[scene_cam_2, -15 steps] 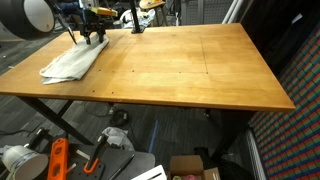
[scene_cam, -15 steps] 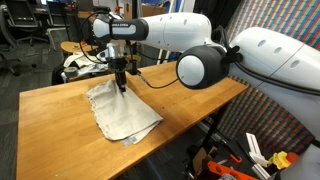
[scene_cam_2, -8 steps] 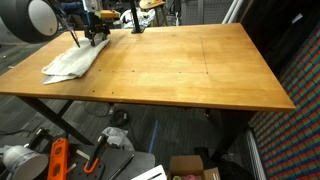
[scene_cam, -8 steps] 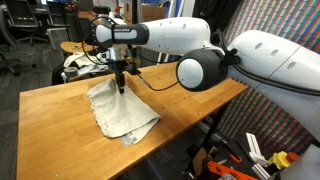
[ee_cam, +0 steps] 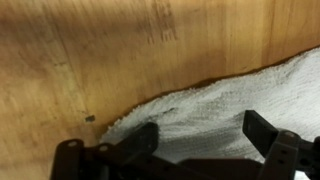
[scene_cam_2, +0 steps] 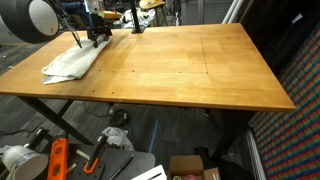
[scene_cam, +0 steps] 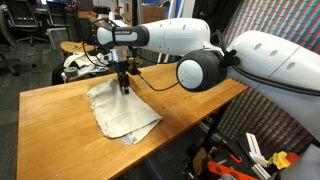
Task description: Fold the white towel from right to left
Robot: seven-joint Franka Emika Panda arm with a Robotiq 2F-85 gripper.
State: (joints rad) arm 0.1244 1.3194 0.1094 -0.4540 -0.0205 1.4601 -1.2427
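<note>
The white towel (scene_cam: 122, 110) lies folded and rumpled on the wooden table (scene_cam: 55, 130) near one corner; it also shows in an exterior view (scene_cam_2: 70, 62). My gripper (scene_cam: 123, 88) hangs straight down over the towel's far edge, its fingertips at or just above the cloth. In the wrist view the two dark fingers are spread apart with the towel (ee_cam: 215, 105) lying flat between them, so the gripper (ee_cam: 205, 132) is open and holds nothing. The towel's edge runs diagonally against bare wood.
The table's edge (scene_cam: 180, 125) lies just beyond the towel. A large stretch of tabletop (scene_cam_2: 190, 65) extends away from the towel. Chairs and clutter (scene_cam: 70, 62) stand behind the table, and tools lie beside it.
The gripper stays over the towel's far edge with only a slight shift. The towel has hardly changed shape.
</note>
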